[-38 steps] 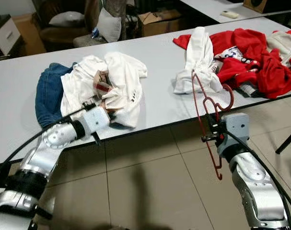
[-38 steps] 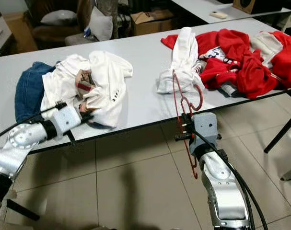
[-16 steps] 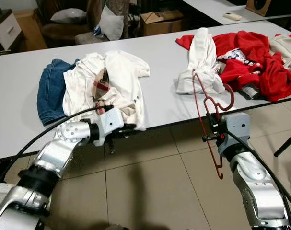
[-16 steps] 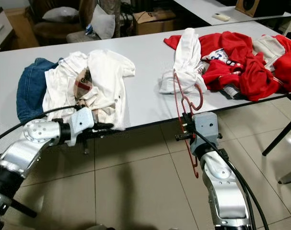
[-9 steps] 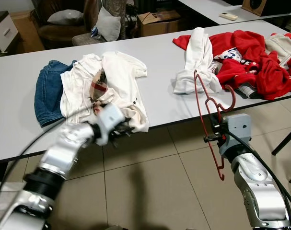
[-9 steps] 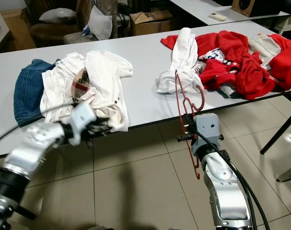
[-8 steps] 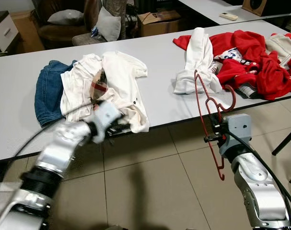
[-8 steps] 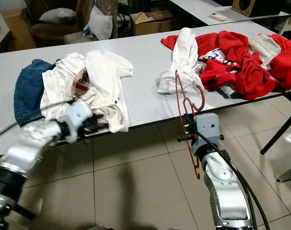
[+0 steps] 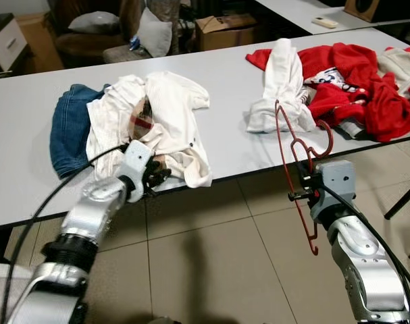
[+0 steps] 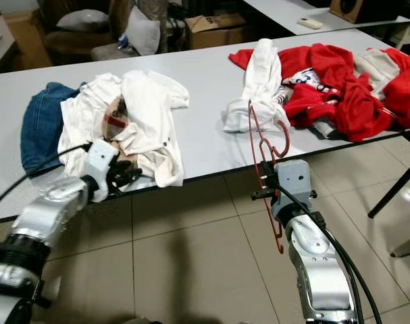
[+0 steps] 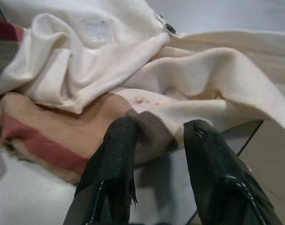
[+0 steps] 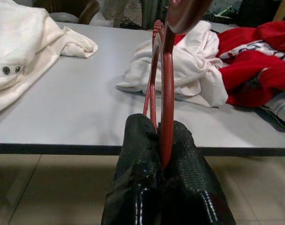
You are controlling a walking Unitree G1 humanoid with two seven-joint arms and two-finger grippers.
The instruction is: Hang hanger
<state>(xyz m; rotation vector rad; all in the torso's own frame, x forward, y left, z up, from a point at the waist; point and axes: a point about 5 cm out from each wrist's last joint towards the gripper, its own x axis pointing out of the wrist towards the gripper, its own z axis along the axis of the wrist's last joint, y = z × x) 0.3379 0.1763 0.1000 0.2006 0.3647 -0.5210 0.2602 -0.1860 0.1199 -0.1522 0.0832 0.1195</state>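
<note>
Hanger is held upright, clamped in the right gripper before the bench; the left gripper is spread open at the white shirt.

Two silver arms, black-fingered grippers.
Rounded, brushed-metal segments joined by dark bands; a boxy grey wrist housing behind the right gripper, a paler one behind the left gripper. Thick black cables looped along both forearms. Fingers long, glossy black, finely textured on the right pair.
</note>
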